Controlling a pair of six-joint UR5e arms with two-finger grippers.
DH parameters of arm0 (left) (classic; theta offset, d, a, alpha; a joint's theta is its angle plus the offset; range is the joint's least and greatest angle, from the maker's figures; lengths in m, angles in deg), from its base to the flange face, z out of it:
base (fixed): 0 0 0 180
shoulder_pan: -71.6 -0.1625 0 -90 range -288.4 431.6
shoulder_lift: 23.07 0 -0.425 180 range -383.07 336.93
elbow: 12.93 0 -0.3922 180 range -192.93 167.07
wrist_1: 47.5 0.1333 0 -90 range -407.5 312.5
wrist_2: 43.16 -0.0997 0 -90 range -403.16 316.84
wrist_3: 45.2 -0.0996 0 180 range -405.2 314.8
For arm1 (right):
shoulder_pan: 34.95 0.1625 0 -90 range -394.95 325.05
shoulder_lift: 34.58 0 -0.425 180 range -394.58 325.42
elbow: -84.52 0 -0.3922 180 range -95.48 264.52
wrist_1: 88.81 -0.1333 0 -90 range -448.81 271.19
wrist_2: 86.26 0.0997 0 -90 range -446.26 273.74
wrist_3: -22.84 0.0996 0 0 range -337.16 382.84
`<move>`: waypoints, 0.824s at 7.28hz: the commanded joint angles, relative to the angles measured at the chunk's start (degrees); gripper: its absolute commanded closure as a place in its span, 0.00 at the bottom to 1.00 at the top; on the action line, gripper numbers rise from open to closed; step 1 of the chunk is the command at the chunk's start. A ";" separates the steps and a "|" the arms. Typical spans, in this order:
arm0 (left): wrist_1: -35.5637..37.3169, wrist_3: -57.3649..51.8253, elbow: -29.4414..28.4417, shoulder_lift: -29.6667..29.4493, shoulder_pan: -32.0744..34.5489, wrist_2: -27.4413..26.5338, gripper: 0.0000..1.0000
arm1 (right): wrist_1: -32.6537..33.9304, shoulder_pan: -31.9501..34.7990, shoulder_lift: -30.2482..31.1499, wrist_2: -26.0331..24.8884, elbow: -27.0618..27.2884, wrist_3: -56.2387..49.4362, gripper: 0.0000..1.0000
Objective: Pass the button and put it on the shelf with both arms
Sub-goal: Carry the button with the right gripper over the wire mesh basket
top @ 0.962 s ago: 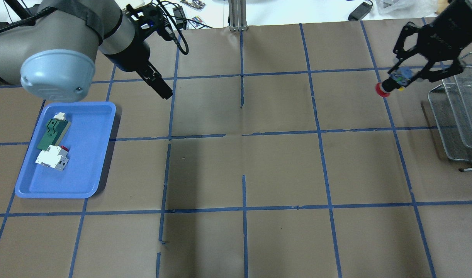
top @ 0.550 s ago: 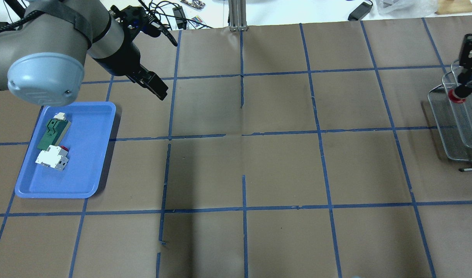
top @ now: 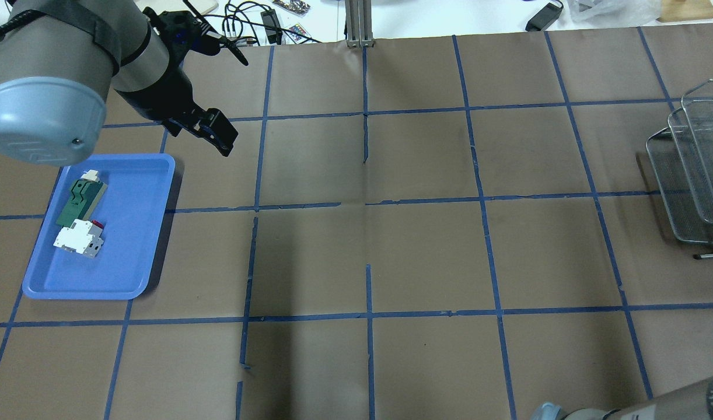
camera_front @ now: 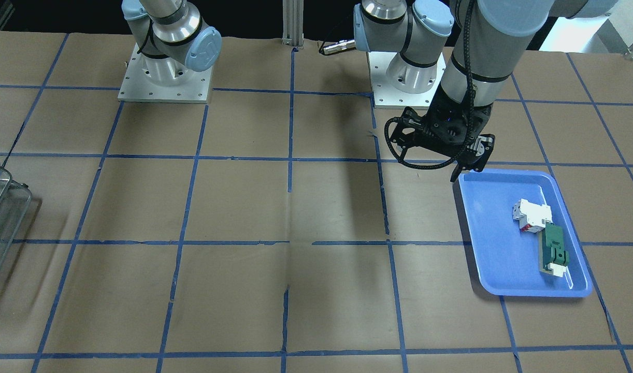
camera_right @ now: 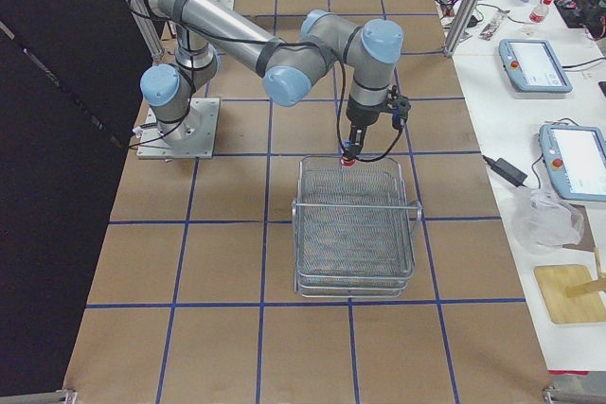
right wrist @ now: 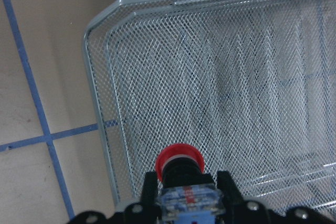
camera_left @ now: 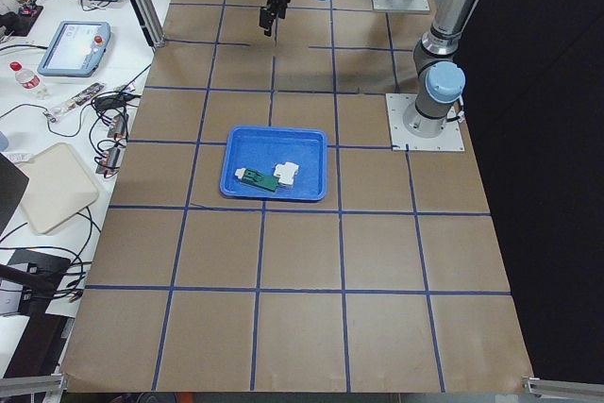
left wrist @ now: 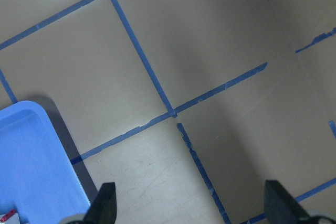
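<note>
The button [right wrist: 178, 163], with a red cap and a clear blocky base, sits between the fingers of my right gripper [right wrist: 188, 184], which is shut on it. In the right wrist view its cap points down over the mesh of the shelf [right wrist: 220, 72], just inside the rim. In the exterior right view the right gripper [camera_right: 347, 150] hangs over the shelf's [camera_right: 355, 224] end nearest the robot, with the button [camera_right: 348, 161] below it. This gripper is out of the overhead view. My left gripper [top: 219, 137] is open and empty, beside the blue tray's far corner.
The blue tray [top: 129, 280] holds a white-and-red block [top: 79, 239] and a long green part [top: 79, 201]. The shelf [top: 689, 186] stands at the table's right edge. My right arm's elbow [top: 625, 408] shows at the bottom right. Cables lie beyond the table's far edge.
My right gripper has carried the button to the right, out of the overhead view and over the shelf. My left gripper has drawn back to the left, towards the blue tray.
</note>
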 commanded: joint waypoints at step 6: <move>-5.50 10.40 0.15 5.13 -3.69 -0.25 0.00 | 1.69 -0.33 -2.51 2.58 0.12 0.20 0.89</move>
